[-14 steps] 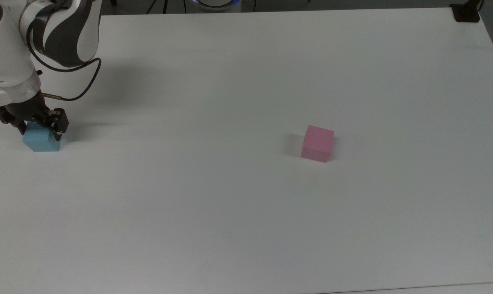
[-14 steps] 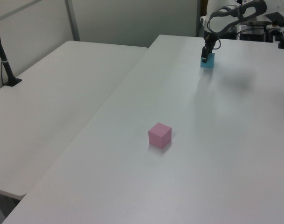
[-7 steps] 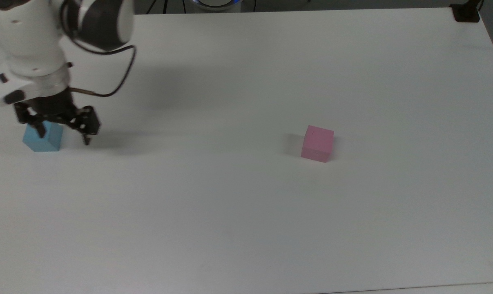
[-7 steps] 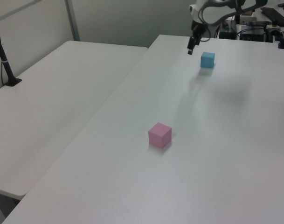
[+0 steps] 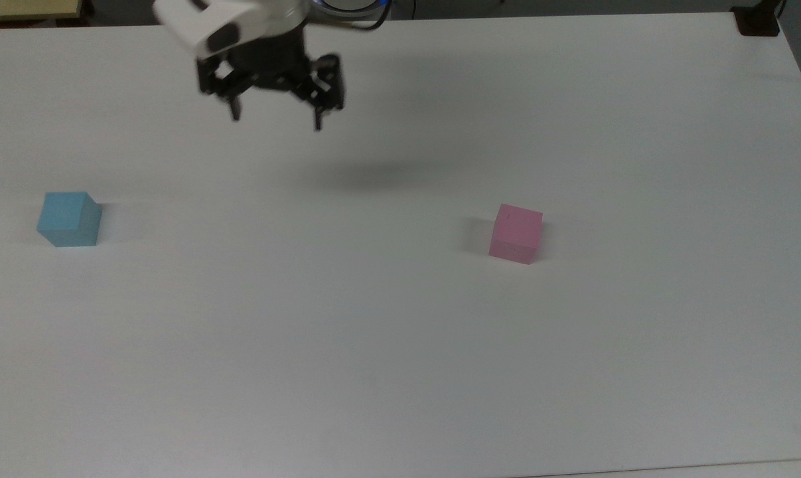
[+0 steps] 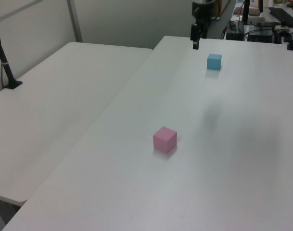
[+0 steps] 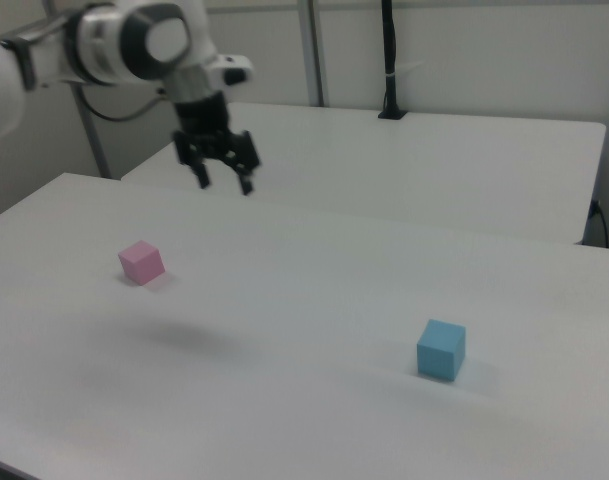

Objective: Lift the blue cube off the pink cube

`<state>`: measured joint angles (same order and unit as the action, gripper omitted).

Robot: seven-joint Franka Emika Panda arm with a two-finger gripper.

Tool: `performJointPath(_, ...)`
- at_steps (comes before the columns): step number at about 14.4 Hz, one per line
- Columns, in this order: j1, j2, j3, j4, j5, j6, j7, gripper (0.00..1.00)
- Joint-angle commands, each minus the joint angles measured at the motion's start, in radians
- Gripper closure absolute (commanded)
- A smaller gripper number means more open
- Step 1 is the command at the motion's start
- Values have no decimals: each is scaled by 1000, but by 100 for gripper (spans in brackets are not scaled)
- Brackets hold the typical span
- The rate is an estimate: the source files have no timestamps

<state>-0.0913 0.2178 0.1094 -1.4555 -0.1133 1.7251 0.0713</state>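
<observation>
In the top view, the gripper (image 5: pixel 275 121) has left the blue cube (image 5: pixel 69 218): 1 second ago its fingers were closed around the cube at the top view's left edge, half a second ago they had spread and lifted just to the cube's right, and now it hangs high above the table (image 5: pixel 400 345), well away toward the top view's upper middle, fingers apart and empty. The cube now sits fully uncovered.

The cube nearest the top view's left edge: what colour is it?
Light sky blue; the blue cube shows best in the top view.
</observation>
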Motion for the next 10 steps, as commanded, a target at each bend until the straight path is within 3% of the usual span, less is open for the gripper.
performJointPath(1,93,-148,-46,-101,61,-55,24,0)
performJointPath(3,128,-199,-57,-135,63,-91,31,0)
performJointPath(10,124,-204,-71,-134,64,-104,53,0)
